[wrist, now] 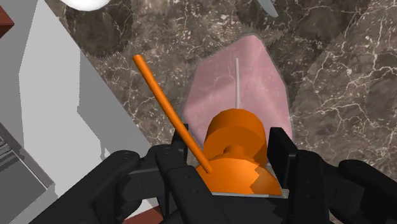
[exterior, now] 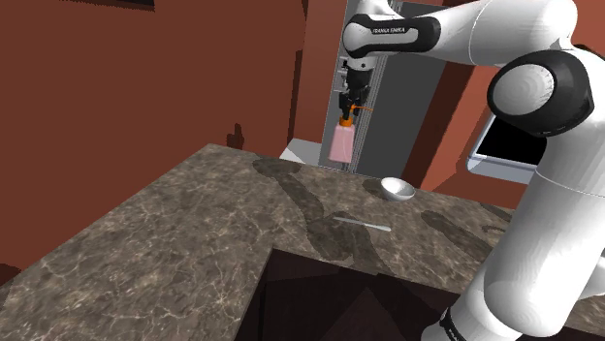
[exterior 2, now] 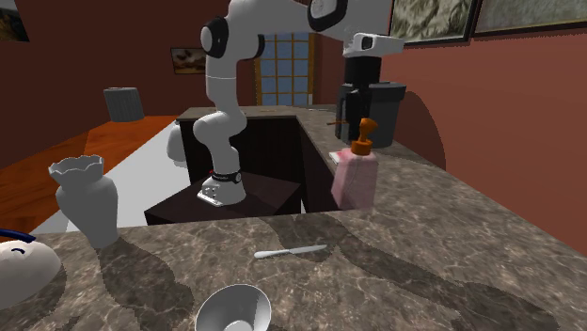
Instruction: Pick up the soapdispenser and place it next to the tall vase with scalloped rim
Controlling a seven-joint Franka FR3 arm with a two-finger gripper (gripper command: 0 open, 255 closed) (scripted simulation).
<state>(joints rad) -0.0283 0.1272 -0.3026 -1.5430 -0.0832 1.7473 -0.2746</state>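
Note:
The soap dispenser (exterior: 343,143) has a pale pink body (wrist: 238,83) and an orange pump top (wrist: 234,141) with a long thin spout. My black gripper (wrist: 232,167) is shut on the pump top, one finger (wrist: 175,167) on each side. The bottle hangs upright over the marble counter (exterior: 175,232) near its far edge. In the second exterior view the dispenser (exterior 2: 355,179) is under the gripper (exterior 2: 363,141). The tall white vase with a scalloped rim (exterior 2: 87,202) stands at the counter's left end, well apart from the bottle.
A white bowl (exterior 2: 233,308) (exterior: 397,188) and a white knife (exterior 2: 290,251) (exterior: 364,224) lie on the counter between the vase and the dispenser. A white and blue object (exterior 2: 19,268) sits beside the vase. The dark stand (exterior: 330,300) borders the counter.

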